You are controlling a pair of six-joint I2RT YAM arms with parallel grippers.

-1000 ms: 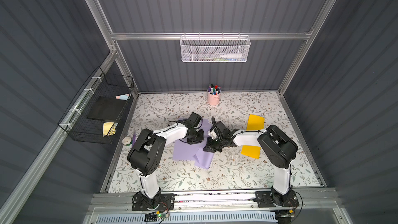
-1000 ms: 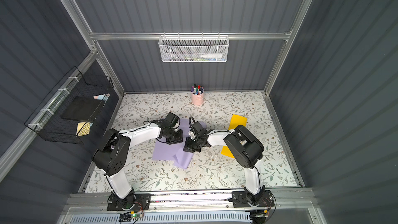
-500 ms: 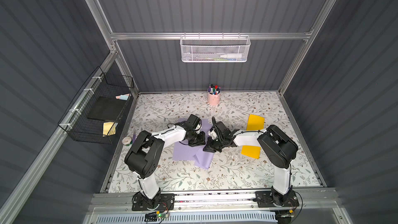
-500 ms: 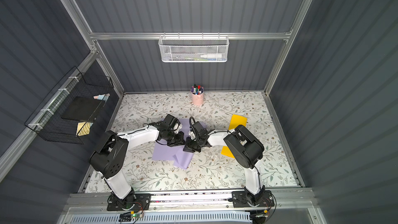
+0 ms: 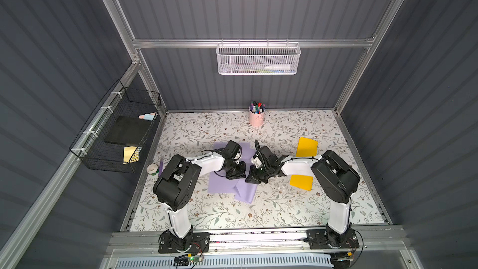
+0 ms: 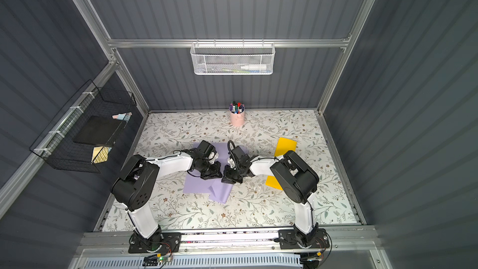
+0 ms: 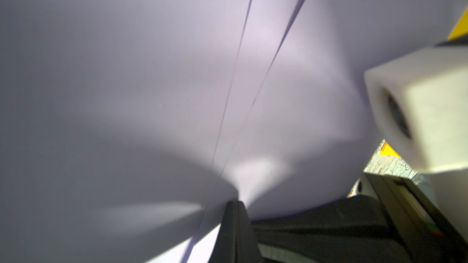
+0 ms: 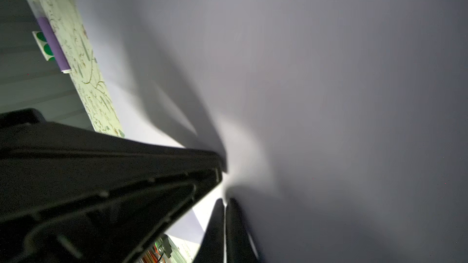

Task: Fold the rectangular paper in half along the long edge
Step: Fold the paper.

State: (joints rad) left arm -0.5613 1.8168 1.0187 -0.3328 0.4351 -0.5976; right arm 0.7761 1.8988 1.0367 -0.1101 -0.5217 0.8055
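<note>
**Both arms held low and inward, grippers tip to tip**

The left arm [image 5: 207, 163] is seen standing up from its base at the front, folded at the elbow and stretched low toward the centre; the right arm [image 5: 297, 165] is posed as its mirror from the other side; both wrists are tilted downward; the left gripper [image 5: 238, 174] and the right gripper [image 5: 254, 177] are set just beside each other, close to touching, as shown in both top views; in the left wrist view the left gripper's fingers [image 7: 234, 223] are seen pressed fully together; in the right wrist view the right gripper's fingers [image 8: 215, 223] are held together as well, with only a hairline showing between them.
</note>
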